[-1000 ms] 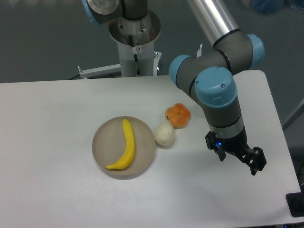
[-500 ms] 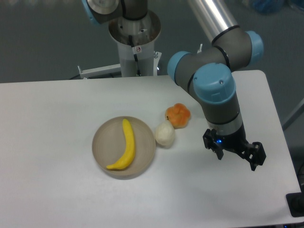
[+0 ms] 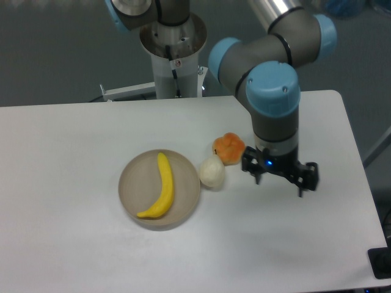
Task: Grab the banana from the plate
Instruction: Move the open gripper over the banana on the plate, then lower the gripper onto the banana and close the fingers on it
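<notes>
we see the banana (image 3: 162, 187) lying on the plate (image 3: 133, 173), well to the left of the gripper (image 3: 279, 181), which hangs above the white tabletop (image 3: 73, 159) with its two dark fingers spread apart and nothing between them. between plate and gripper sit a small white egg-shaped object (image 3: 211, 171), just beside the plate's right rim, and a round orange fruit (image 3: 229, 147) touching it behind. the banana is smooth, bright yellow and gently curved, spanning most of the shallow beige dish. the fruit looks lumpy, the egg matte. the arm's upper links run off the top edge, and the gripper's fingertips are dark and hard to make out.
</notes>
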